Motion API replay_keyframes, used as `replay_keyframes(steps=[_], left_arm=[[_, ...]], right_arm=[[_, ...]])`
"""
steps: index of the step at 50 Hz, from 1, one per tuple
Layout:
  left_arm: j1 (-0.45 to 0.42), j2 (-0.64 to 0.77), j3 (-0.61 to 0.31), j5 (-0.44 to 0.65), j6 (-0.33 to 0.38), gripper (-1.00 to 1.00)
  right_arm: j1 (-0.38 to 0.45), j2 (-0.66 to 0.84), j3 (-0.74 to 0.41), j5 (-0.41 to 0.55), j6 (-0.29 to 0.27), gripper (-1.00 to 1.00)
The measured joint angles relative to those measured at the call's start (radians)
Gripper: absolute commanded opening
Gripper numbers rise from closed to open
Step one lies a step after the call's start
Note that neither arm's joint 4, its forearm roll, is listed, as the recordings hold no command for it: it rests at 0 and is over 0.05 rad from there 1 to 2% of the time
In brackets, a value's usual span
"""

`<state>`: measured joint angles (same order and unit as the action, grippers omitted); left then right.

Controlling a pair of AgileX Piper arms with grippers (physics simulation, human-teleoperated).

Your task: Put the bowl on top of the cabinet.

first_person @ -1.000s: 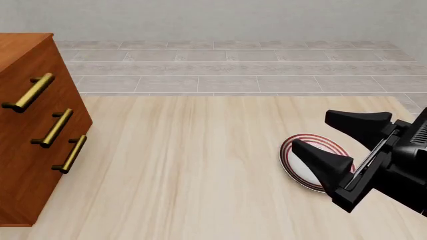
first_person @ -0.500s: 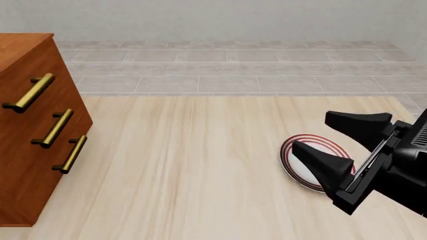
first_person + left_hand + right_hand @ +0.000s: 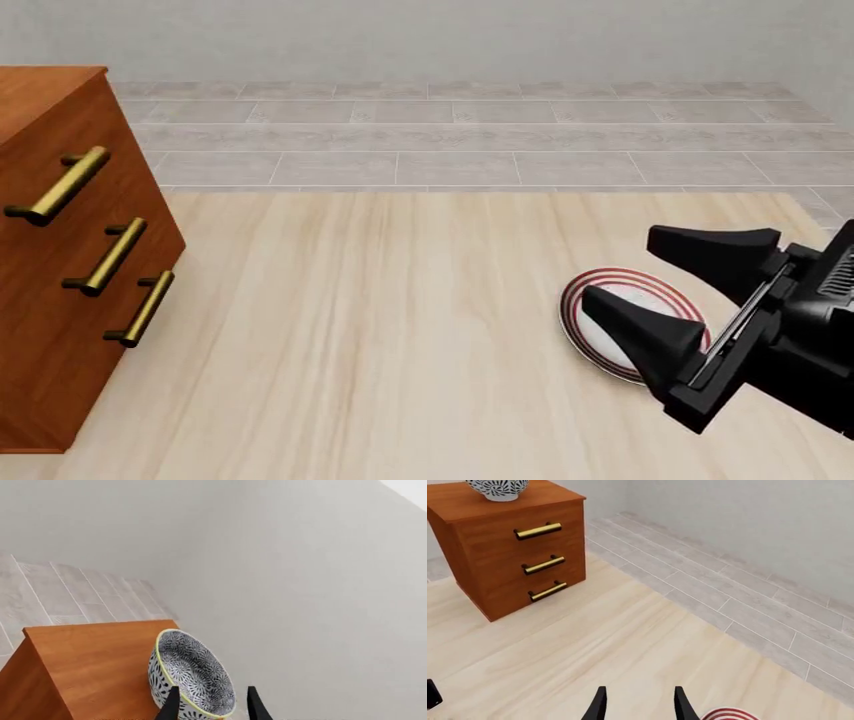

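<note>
No readable writing anywhere you look. Bowl (image 3: 498, 488) sits on cabinet (image 3: 507, 540) top, cut by right wrist frame edge. Your left gripper (image 3: 212, 706) fingers spread, straddling bowl rim, contact unclear. Right gripper (image 3: 674, 290) spread wide, holding nothing, hiding part of plate (image 3: 601, 300); bare table (image 3: 387, 330) between plate and cabinet

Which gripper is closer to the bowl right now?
Left. The left gripper is right at the bowl on top of the cabinet, its fingertips straddling the rim. The right gripper is far across the table, above the red-ringed plate.
</note>
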<state>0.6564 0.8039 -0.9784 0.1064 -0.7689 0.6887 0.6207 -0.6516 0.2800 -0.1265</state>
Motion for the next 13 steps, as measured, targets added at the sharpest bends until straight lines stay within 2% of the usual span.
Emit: replay_keyframes(steps=[13], left_arm=[[-0.094,-0.098,-0.021,0.066,0.027,1.0]], right_arm=[[0.002,-0.003,0.0,0.003,-0.001,1.0]])
